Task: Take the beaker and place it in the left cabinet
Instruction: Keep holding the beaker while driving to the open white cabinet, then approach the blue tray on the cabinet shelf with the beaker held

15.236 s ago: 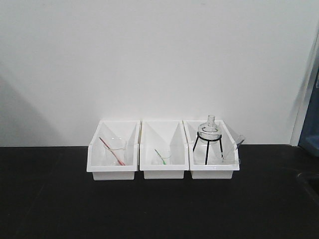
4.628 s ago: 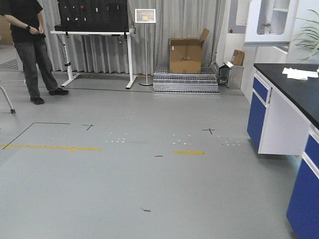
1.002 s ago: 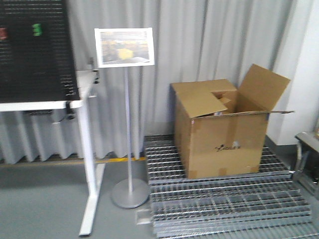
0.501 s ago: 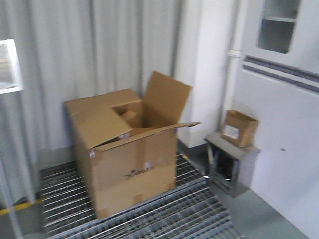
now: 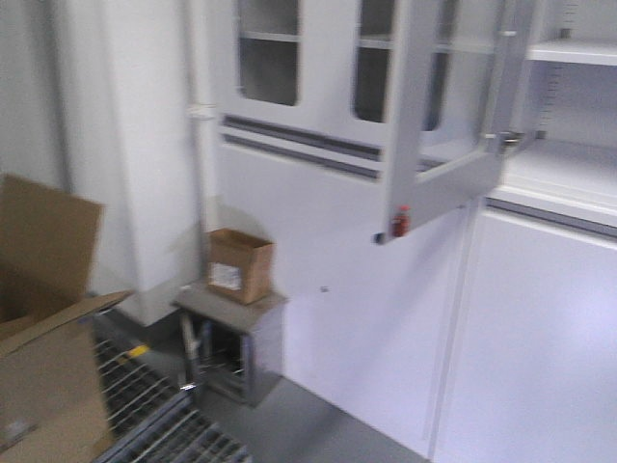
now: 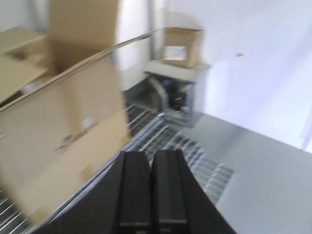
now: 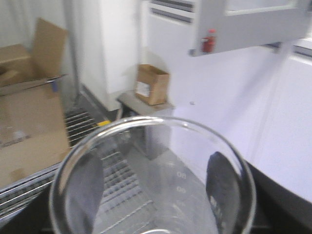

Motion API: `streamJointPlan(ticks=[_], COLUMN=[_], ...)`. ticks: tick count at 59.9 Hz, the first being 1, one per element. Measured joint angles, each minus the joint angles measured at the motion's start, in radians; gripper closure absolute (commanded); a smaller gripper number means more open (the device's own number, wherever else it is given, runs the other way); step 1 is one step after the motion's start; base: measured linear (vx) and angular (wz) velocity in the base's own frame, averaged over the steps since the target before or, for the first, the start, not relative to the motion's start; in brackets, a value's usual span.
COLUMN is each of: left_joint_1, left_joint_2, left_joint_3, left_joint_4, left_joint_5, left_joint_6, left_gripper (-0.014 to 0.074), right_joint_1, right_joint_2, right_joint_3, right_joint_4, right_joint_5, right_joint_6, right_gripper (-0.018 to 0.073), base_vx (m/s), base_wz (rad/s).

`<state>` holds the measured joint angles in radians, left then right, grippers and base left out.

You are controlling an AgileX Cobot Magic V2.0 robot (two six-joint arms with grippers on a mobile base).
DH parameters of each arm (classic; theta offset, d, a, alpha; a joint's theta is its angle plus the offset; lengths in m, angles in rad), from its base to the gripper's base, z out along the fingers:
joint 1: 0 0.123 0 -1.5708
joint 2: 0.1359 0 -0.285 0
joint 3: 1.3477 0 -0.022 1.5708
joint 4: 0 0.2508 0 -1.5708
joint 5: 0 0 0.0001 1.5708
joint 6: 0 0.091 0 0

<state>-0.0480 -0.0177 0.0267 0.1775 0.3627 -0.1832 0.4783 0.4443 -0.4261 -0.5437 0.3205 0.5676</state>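
Gripping the beaker [image 7: 181, 175] in the right jaws, one dark pad [image 7: 87, 187] pressed to each side of the clear wall and seen through the glass from the right wrist view. Looking straight over the round rim there, with faint graduation marks on the far wall. Closed on nothing with the left jaws, the two black fingers [image 6: 135, 190] lying flat against each other in the left wrist view. Facing the left cabinet [image 5: 569, 169] in the front view: pale grey, with a glazed door [image 5: 453, 106] swung open toward the camera, a small red piece [image 5: 401, 222] at the door's lower corner and wide flat shelves exposed at the right. Carrying the beaker out in front of the cabinet and well apart from it, not yet on any shelf. Beside the cabinet's white lower panel, a small cardboard box [image 5: 239, 265] sitting on a low grey stand [image 5: 231, 338]. At lower left, a large open cardboard box [image 5: 43, 367] resting on metal grating [image 5: 154, 415]. Blurred throughout, so no finer detail to report.
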Motion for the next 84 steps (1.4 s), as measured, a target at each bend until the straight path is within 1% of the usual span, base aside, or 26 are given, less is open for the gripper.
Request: streamJointPlan(ticks=[26,40,57,84], left_joint_1=[0.000,0.000,0.000,0.000], left_joint_2=[0.000,0.000,0.000,0.000], left_joint_3=[0.000,0.000,0.000,0.000], left_joint_4=[0.000,0.000,0.000,0.000], left_joint_5=[0.000,0.000,0.000,0.000], left_joint_6=[0.000,0.000,0.000,0.000], left_gripper=[0.0593,0.0593,0.0593,0.0593], right_joint_1=[0.000,0.000,0.000,0.000], right_joint_2=[0.000,0.000,0.000,0.000], right_joint_3=[0.000,0.000,0.000,0.000], right_joint_4=[0.000,0.000,0.000,0.000], right_joint_5=[0.000,0.000,0.000,0.000], right_joint_6=[0.000,0.000,0.000,0.000], right_gripper=[0.0563,0.0563,0.0563,0.0563], base_vx=[0.21,0.22,0.30,0.37], base_wz=[-0.79,-0.60,-0.32,-0.12])
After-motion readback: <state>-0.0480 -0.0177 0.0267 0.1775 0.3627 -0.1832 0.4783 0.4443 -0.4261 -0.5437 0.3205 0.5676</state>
